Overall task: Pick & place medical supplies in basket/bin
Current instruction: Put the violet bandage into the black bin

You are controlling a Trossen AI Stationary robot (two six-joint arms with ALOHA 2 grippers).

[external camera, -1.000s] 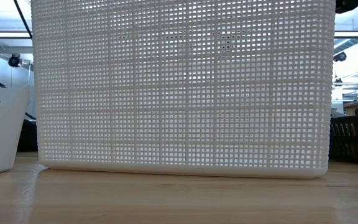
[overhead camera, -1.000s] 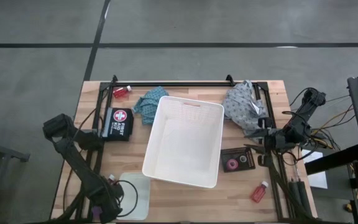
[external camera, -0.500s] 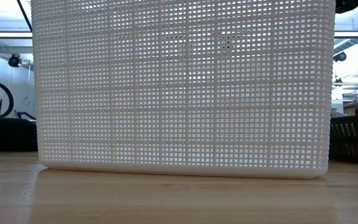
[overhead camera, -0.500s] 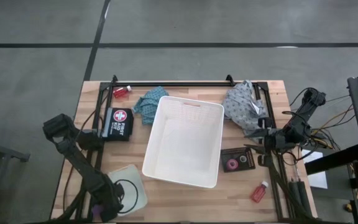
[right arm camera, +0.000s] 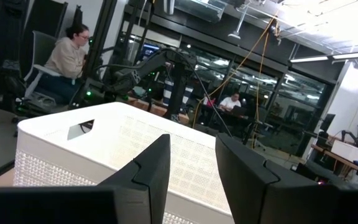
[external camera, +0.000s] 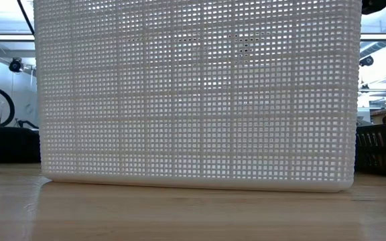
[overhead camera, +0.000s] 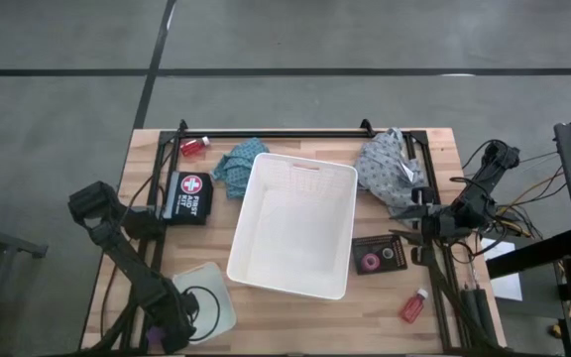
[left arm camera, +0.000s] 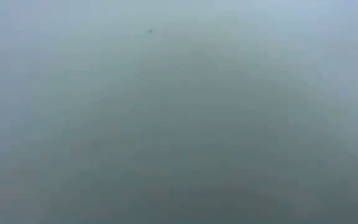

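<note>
On the desk our basket looks empty, so we judge the task barely begun. Grey cloth and teal cloth lie beside it, red bottles apart. Left gripper is at the small tray, jaws unreadable; right gripper waits, jaws narrowly parted, empty.

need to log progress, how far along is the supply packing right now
Nothing is packed: the white basket looks empty. In hand: the left gripper is down at the small translucent tray near the table's front left; its grip is not visible. The right gripper waits, jaws open, right of the basket. Left: two red bottles, teal cloth, grey cloth, purple roll.
</note>
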